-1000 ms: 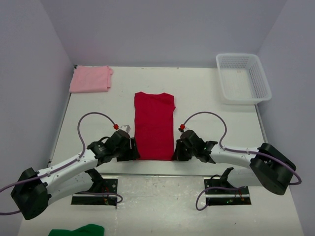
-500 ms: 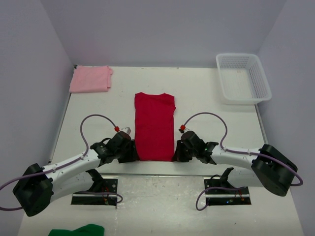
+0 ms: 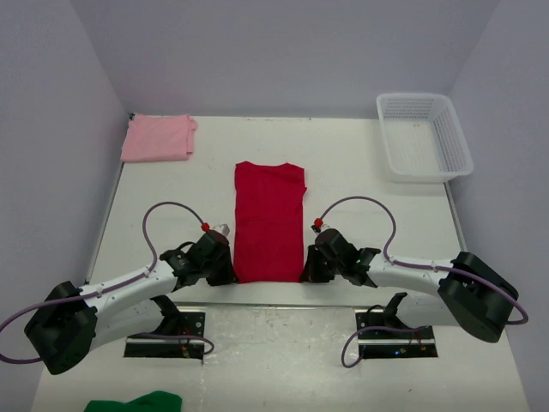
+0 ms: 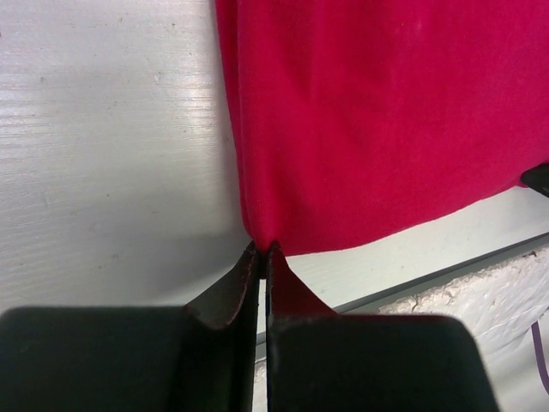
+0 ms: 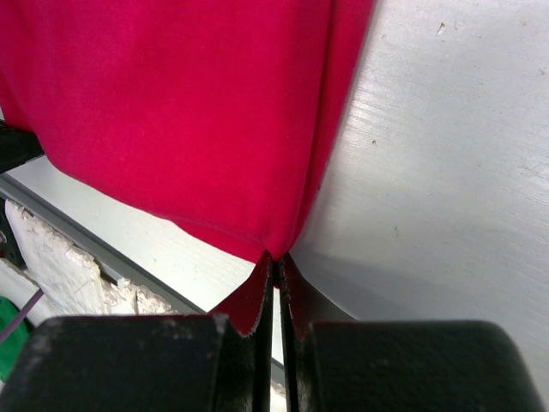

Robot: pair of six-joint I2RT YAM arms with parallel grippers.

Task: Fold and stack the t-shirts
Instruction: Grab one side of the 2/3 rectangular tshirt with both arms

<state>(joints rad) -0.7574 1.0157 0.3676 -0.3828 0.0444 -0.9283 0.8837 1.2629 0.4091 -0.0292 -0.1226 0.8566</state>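
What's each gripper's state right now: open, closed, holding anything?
left gripper: closed, pinching the near left corner of the red t-shirt.
right gripper: closed, pinching the near right corner of the same shirt.

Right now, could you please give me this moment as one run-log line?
left gripper: shut on red t-shirt, near-left corner | right gripper: shut on its near-right corner | pink t-shirt: folded, far left

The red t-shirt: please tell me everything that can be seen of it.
The red t-shirt is soft, bright crimson cloth, folded into a long narrow rectangle. It lies flat on the white table, with its near hem close to the table's near edge. The left claw is shut on its near left corner, and the right claw on its near right corner.
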